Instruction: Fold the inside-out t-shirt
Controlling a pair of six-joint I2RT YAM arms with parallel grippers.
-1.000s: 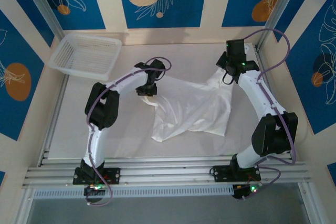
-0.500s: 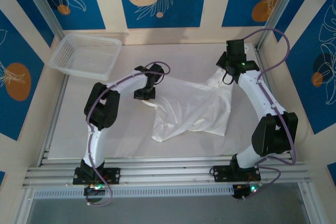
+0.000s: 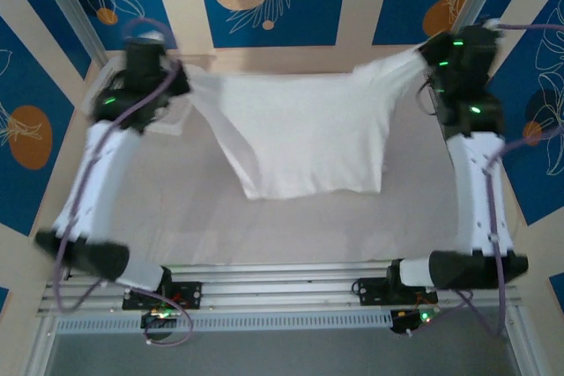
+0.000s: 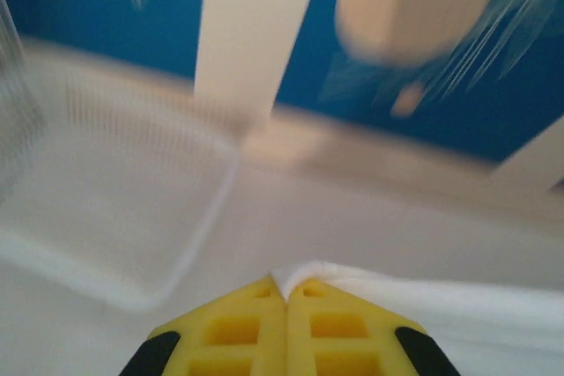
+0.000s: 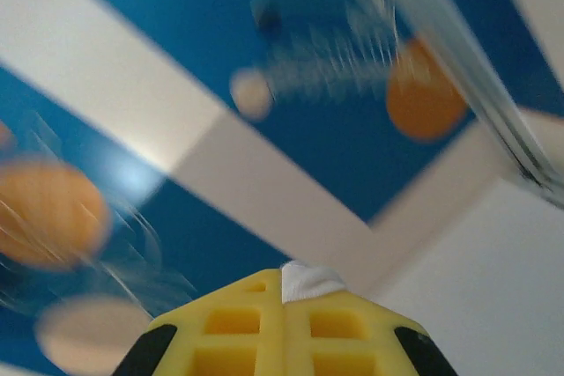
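Note:
The inside-out t-shirt [image 3: 300, 129] is white and hangs spread out in the air between my two arms, its lower edge drooping toward the table. My left gripper [image 3: 183, 77] is raised at the back left, shut on the shirt's left corner. In the left wrist view the yellow fingers [image 4: 238, 332] pinch a white fold [image 4: 304, 275] and the cloth runs off to the right. My right gripper [image 3: 423, 53] is raised at the back right, shut on the other corner. A small tuft of white cloth [image 5: 308, 280] sticks out between its closed yellow fingers [image 5: 238, 328].
The white mesh basket [image 3: 174, 119] stands at the back left, mostly behind my left arm; its rim [image 4: 207, 217] lies just below the left gripper. Blue patterned walls close the back and sides. The aluminium rail [image 3: 282, 288] runs along the near edge.
Both arms have swung up and apart from the middle of the table. The left gripper shut on the shirt. The shirt went from a crumpled heap to a sheet stretched in the air.

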